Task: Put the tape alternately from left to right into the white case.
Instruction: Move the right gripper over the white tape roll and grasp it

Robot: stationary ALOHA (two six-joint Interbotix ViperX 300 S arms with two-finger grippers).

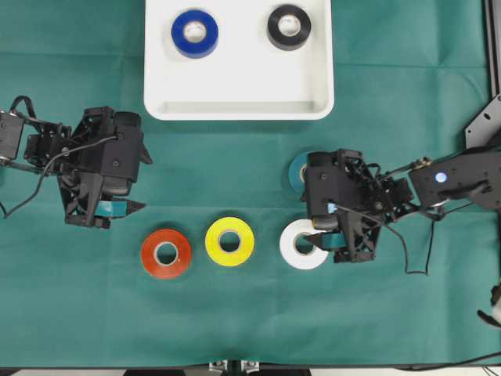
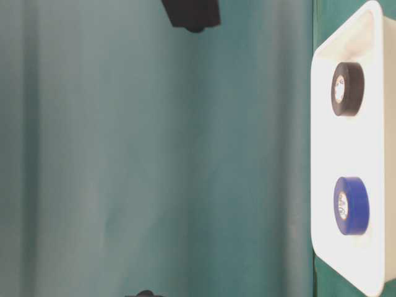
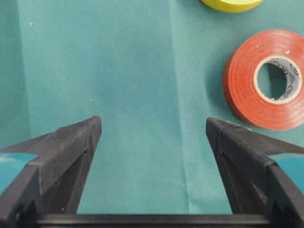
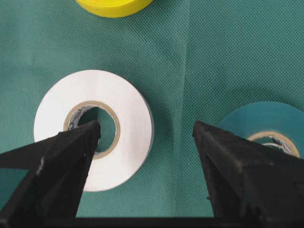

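Underneath, green cloth (image 1: 235, 313) covers everything.

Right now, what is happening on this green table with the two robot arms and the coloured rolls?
The robot is sorting tape rolls into the white case. The blue roll and the black roll lie inside it. The red roll, yellow roll, white roll and teal roll lie on the cloth. The right gripper hangs open between the white and teal rolls; the left gripper is open beside the red roll, holding nothing.
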